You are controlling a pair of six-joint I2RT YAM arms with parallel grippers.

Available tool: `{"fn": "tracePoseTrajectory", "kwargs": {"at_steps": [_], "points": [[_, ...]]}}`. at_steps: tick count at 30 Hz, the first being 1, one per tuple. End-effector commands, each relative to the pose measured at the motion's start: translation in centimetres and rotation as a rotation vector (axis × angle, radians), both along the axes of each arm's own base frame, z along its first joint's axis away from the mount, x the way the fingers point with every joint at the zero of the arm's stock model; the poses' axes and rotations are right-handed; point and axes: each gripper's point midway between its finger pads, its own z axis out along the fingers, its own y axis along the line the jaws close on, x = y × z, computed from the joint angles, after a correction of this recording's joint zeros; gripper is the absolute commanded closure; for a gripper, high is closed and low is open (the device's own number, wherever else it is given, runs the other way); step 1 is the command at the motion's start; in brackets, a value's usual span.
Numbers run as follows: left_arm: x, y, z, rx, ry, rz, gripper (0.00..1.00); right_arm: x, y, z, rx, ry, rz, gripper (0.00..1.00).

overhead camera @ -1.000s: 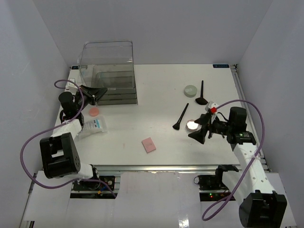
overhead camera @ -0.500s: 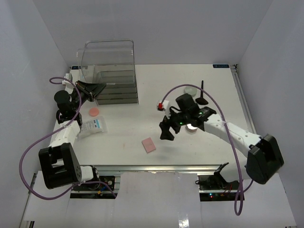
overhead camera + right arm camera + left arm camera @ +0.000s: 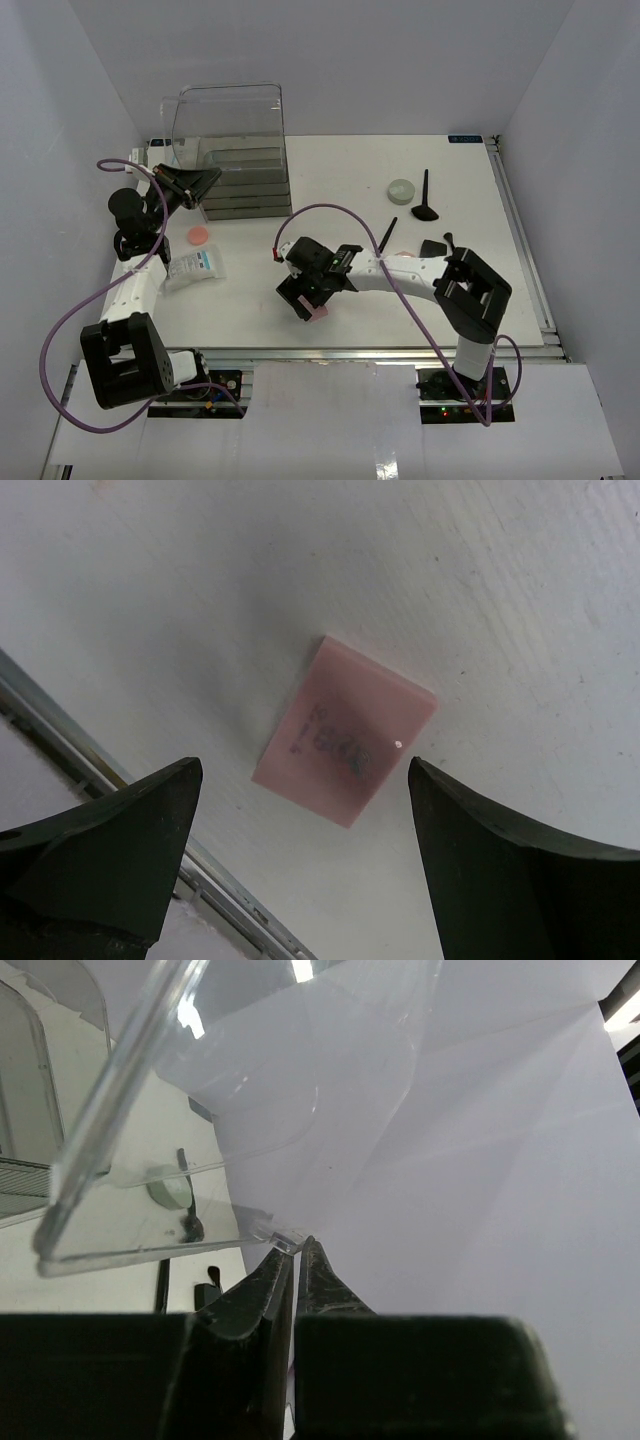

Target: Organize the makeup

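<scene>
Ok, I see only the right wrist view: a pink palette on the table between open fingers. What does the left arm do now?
Observer: The left gripper is shut on a corner of the clear box, at the far left of the table.
Operator: Is other makeup lying free?
Observer: Yes, a pink disc lies on the near side of the box.
Operator: And on the right?
Observer: A grey-green disc and a black brush lie at the far right.
</scene>
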Motion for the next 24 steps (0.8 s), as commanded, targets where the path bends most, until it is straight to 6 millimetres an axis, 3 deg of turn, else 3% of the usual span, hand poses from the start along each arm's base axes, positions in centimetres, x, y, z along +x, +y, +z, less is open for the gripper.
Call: {"fn": "tracePoseTrajectory", "kwargs": {"at_steps": [1, 11, 24], "points": [[-1.2, -0.6, 3.5, 0.032, -0.117, -0.012, 1.0, 1.0, 0.5, 0.0, -0.043, -0.081, -0.086, 0.1], [-1.4, -0.7, 4.0, 0.021, -0.132, -0.025, 1.0, -0.1, -0.5, -3.2, -0.112, -0.035, -0.057, 0.1], [-1.4, -0.7, 4.0, 0.013, -0.134, -0.029, 1.0, 0.3, -1.2, -3.5, -0.11, -0.019, -0.046, 0.05]]}}
